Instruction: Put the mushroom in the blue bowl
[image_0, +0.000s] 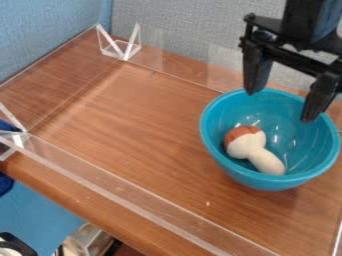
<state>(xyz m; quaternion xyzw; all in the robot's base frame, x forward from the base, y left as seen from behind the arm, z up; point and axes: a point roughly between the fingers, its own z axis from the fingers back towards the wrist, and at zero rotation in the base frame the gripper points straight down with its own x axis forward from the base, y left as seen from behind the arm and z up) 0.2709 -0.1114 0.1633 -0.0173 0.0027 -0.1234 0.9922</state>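
Observation:
The mushroom (254, 148) lies on its side inside the blue bowl (218, 140), orange-brown cap to the left and cream stem pointing right. The bowl stands on the right part of the wooden table. My gripper (286, 88) hangs above the bowl's far rim, black fingers pointing down and spread wide, open with nothing between them. It is well clear of the mushroom.
A low clear acrylic wall (120, 195) runs around the wooden tabletop (120, 110). Clear triangular brackets (118, 44) stand at the back left corner. A grey wall lies behind.

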